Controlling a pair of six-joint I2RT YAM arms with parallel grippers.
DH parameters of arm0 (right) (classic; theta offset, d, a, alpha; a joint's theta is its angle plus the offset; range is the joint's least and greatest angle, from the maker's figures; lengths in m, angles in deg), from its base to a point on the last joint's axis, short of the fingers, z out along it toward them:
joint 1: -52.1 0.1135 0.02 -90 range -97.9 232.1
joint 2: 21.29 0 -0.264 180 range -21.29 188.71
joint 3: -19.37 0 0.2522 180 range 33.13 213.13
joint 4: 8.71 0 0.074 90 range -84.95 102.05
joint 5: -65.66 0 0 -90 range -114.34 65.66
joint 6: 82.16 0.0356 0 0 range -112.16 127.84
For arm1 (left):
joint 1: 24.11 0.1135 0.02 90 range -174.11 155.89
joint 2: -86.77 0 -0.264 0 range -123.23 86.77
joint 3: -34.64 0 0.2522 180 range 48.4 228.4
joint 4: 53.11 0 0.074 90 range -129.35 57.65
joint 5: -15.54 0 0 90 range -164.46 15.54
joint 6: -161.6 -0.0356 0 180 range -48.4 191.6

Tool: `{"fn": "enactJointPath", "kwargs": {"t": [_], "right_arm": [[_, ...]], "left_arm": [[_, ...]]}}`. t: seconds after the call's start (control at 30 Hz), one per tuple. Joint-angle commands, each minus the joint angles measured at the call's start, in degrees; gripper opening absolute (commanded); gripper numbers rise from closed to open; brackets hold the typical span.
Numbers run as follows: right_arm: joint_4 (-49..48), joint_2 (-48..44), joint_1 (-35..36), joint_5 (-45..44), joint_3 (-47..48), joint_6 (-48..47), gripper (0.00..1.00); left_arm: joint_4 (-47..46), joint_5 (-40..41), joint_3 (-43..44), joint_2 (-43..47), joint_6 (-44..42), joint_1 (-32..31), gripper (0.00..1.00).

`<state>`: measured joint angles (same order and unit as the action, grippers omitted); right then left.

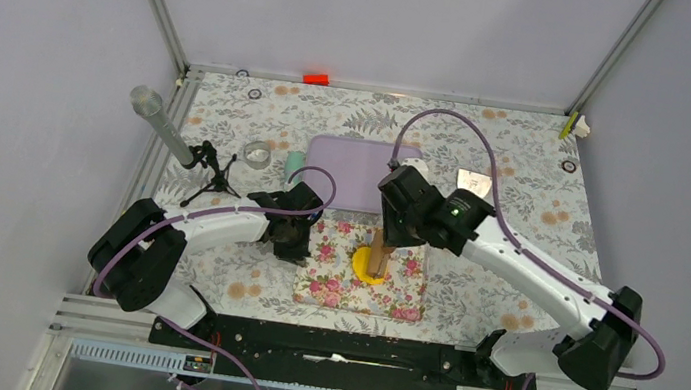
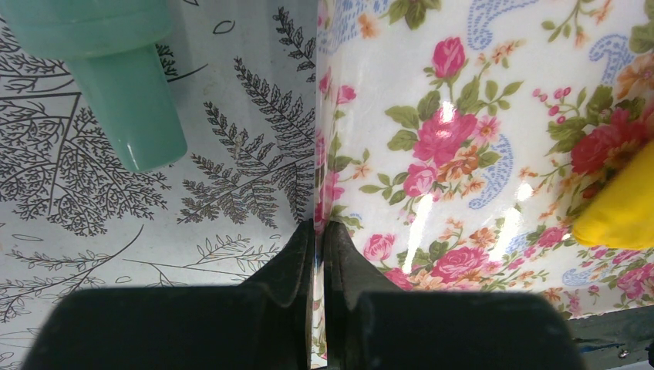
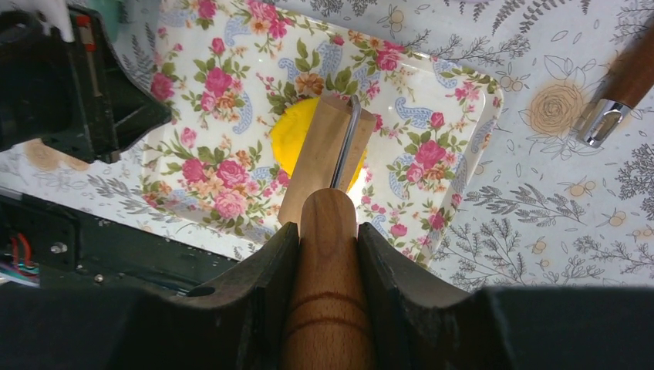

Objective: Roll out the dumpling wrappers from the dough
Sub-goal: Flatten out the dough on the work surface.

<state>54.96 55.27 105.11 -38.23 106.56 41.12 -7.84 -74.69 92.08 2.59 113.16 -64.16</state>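
Note:
A flattened round patch of yellow dough [image 1: 372,269] lies on the floral tray [image 1: 349,291]. My right gripper [image 1: 387,233] is shut on the wooden handle [image 3: 328,301] of a small roller. The roller's pale wooden head [image 3: 320,150] rests on the dough [image 3: 289,139]. My left gripper [image 1: 298,242] is shut on the tray's left rim [image 2: 320,154]; its jaws pinch the edge. The dough's edge shows at the right of the left wrist view [image 2: 617,212]. No separate dumpling wrappers are in view.
A purple board [image 1: 355,171] lies behind the tray. A teal rolling pin, a clear ring [image 1: 256,153] and a microphone on a tripod [image 1: 168,131] are at the left. A second wood-and-metal tool [image 3: 617,96] lies right of the tray.

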Motion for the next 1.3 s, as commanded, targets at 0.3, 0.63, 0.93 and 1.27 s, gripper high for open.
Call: {"fn": "enactJointPath", "kwargs": {"t": [0.3,0.63,0.93,1.27], "right_arm": [[-5.29,3.81,0.78,-0.54,-8.24,-3.78,0.0],[-5.9,3.67,2.18,-1.34,-14.62,-1.42,0.0],[-7.15,5.4,2.8,-1.06,-14.78,-1.36,0.0],[-7.41,6.24,2.8,-1.52,-14.15,-1.93,0.0]], "left_arm": [[1.19,2.25,-0.59,-0.07,-1.22,-0.15,0.0],[1.19,2.16,-0.5,-0.13,-1.31,-0.2,0.0],[1.27,2.16,-0.53,0.01,-1.39,-0.2,0.0],[1.36,2.25,-0.36,-0.19,-1.57,-0.2,0.0]]}}
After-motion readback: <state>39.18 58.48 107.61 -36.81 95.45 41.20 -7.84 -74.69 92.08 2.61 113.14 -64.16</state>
